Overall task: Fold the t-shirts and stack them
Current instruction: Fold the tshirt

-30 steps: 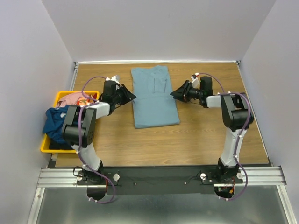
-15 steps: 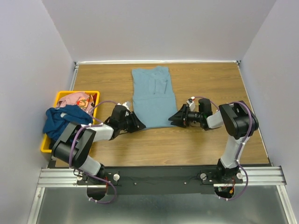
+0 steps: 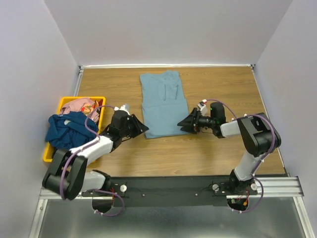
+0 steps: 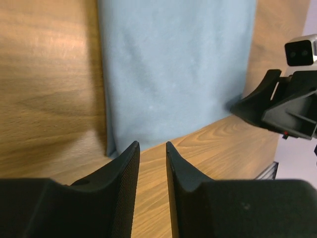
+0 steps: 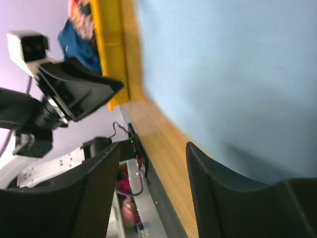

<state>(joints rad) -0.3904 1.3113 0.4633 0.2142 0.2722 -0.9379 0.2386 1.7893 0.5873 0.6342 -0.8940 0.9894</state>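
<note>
While one shirt (image 3: 163,106) lies flat, one bin (image 3: 94,98) holds two shirts (image 3: 67,130) (image 3: 81,105).

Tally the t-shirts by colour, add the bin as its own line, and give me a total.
Light blue-grey t-shirt: 1
Navy t-shirt: 1
Pink patterned t-shirt: 1
Yellow bin: 1
Total: 4

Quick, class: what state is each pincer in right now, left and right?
Left pincer: slightly open, empty, by a corner of the light blue-grey cloth t-shirt.
Right pincer: partly open, holding nothing.
</note>
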